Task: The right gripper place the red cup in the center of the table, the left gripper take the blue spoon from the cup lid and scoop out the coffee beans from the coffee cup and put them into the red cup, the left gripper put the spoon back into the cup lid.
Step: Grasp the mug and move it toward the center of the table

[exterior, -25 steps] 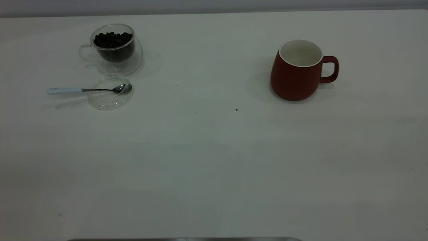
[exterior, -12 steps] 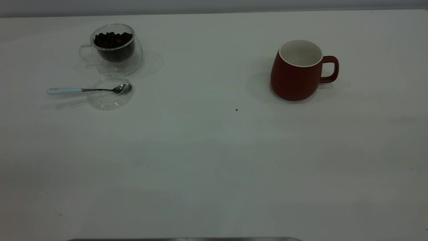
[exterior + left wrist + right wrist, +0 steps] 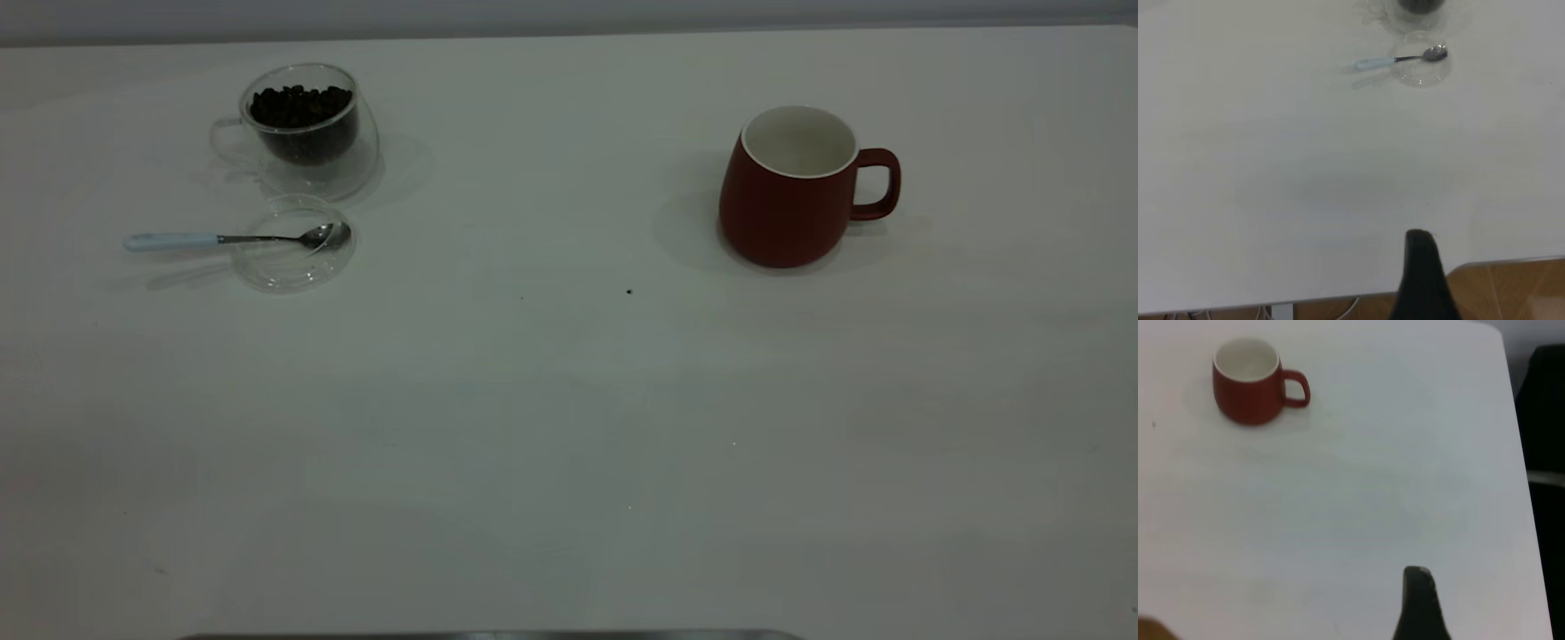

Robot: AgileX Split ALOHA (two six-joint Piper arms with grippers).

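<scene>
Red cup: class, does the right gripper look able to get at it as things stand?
Probably yes. The red cup stands upright alone on the table, handle free, with nothing between it and the right gripper.

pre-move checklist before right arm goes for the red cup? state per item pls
1. Red cup upright on table, right of center: ok.
2. Cup handle faces right, unobstructed: ok.
3. Cup inside empty: ok.
4. Table center free apart from a dark speck: ok.
5. Blue spoon resting with its bowl on the cup lid, coffee beans in the coffee cup: ok.
6. Right tool open: ok; it is far short of the cup.
</scene>
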